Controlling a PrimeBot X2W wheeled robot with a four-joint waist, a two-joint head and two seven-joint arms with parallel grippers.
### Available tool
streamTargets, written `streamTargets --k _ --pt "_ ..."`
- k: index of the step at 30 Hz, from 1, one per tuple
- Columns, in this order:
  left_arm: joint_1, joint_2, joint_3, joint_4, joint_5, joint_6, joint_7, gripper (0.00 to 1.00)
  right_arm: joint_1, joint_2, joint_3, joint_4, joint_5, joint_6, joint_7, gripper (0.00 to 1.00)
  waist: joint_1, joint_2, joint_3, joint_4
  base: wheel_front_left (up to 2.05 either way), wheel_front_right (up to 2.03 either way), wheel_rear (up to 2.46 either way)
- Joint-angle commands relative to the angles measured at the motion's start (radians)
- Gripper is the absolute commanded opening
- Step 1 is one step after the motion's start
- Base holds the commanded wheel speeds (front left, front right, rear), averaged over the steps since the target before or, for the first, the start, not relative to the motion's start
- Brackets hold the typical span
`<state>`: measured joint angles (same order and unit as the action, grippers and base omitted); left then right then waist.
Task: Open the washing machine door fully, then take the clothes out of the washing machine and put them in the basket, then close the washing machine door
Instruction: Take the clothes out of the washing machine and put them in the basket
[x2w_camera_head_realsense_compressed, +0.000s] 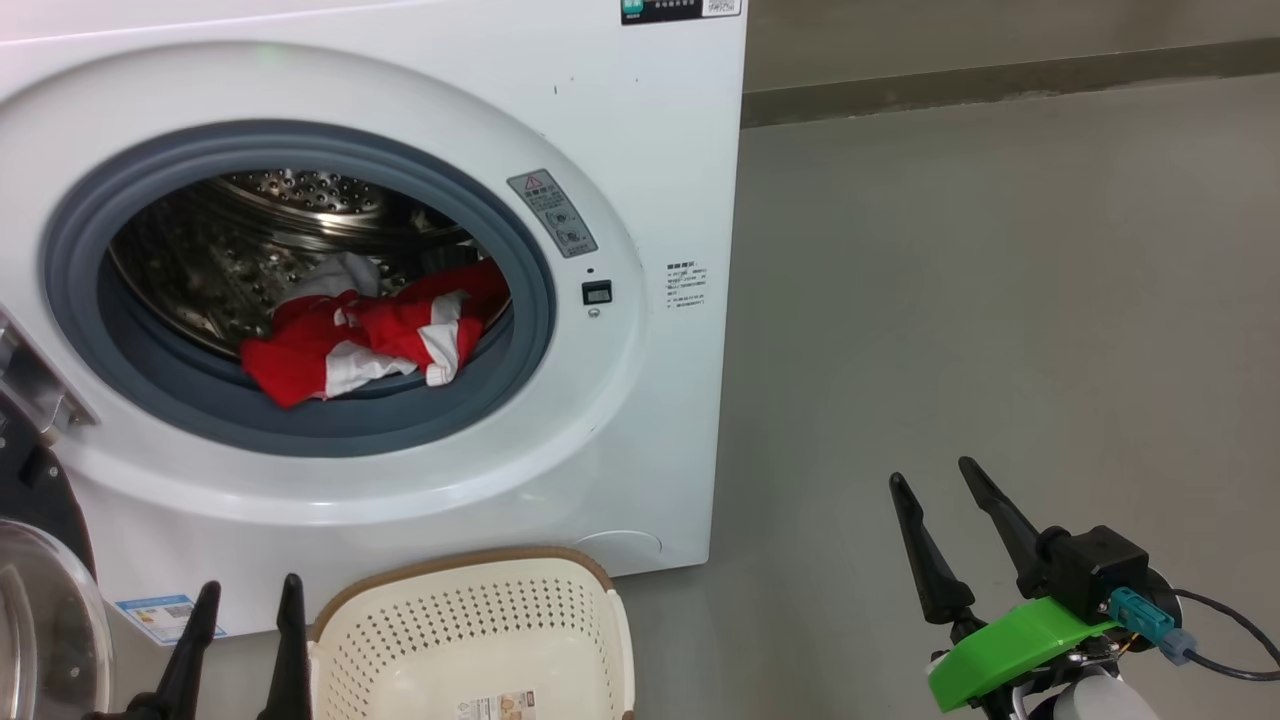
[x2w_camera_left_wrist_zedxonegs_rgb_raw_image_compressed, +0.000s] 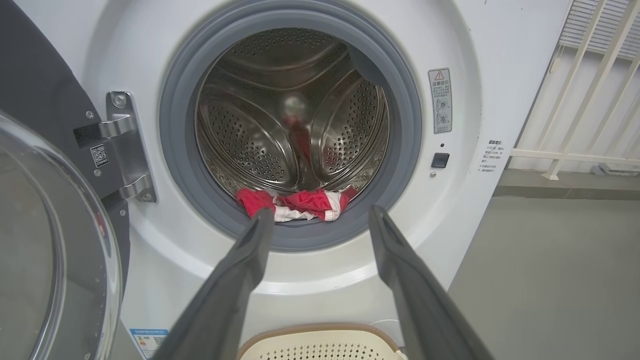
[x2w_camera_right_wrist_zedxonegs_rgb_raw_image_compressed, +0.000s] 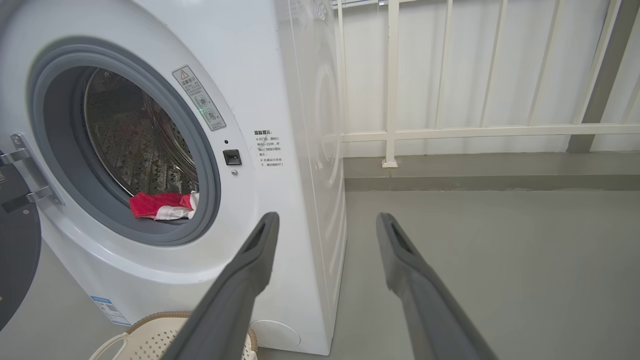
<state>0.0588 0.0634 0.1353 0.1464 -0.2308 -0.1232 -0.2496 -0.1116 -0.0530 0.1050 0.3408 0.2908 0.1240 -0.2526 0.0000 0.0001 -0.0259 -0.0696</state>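
Left gripper (x2w_camera_head_realsense_compressed: 250, 600), two long dark fingers at the lower left of the head view: spread wide, nothing between them, aimed at the drum mouth. Right gripper (x2w_camera_head_realsense_compressed: 935, 490), lower right over the grey floor (x2w_camera_head_realsense_compressed: 1000, 300): also spread, empty.

Large round door with glossy black rim and clear glass bowl (x2w_camera_head_realsense_compressed: 40, 610) was swung out at the left edge. Step one looked done, but the frame cut the door off, so I couldn't confirm it was fully open.

Bright red garments with white panels (x2w_camera_head_realsense_compressed: 370, 340) sat centre-left at the front of the perforated steel drum (x2w_camera_head_realsense_compressed: 290, 200), spilling onto the grey rubber ring (x2w_camera_head_realsense_compressed: 300, 425).

Cream-white perforated plastic basket with brown rim (x2w_camera_head_realsense_compressed: 450, 565) was at bottom centre, just before the big white boxy front-loader (x2w_camera_head_realsense_compressed: 640, 150). It looked empty, with its near half cut off.

Left to do: unload, close door. Piece count and the back of the pile were hard to make out.
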Motion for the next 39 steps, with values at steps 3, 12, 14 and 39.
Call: streamTargets --k 3,12,14,39 --pt "-0.027 0.004 0.041 -0.035 -0.015 -0.002 -0.012 1.0 -0.02 -0.001 0.018 -0.025 0.009 0.007 -0.009 1.0 0.0 -0.0001 0.006 0.001 0.0 0.0 0.0" --pt "-0.048 -0.002 0.035 -0.017 -0.021 -0.003 -0.012 1.0 -0.021 -0.001 0.002 -0.029 0.009 0.007 -0.009 1.0 0.0 -0.0001 0.025 0.013 0.0 0.0 0.0" --pt "-0.064 -0.002 0.033 -0.005 -0.014 0.003 -0.012 1.0 -0.021 0.0 -0.004 -0.032 0.007 0.007 -0.009 1.0 0.0 -0.0001 0.032 0.019 0.0 0.0 0.0" --pt "-0.516 0.019 -0.048 0.216 0.038 0.027 -0.012 1.0 -0.107 -0.014 -0.064 -0.091 -0.005 0.007 -0.009 1.0 0.0 -0.0001 0.265 0.067 0.0 0.0 0.0"
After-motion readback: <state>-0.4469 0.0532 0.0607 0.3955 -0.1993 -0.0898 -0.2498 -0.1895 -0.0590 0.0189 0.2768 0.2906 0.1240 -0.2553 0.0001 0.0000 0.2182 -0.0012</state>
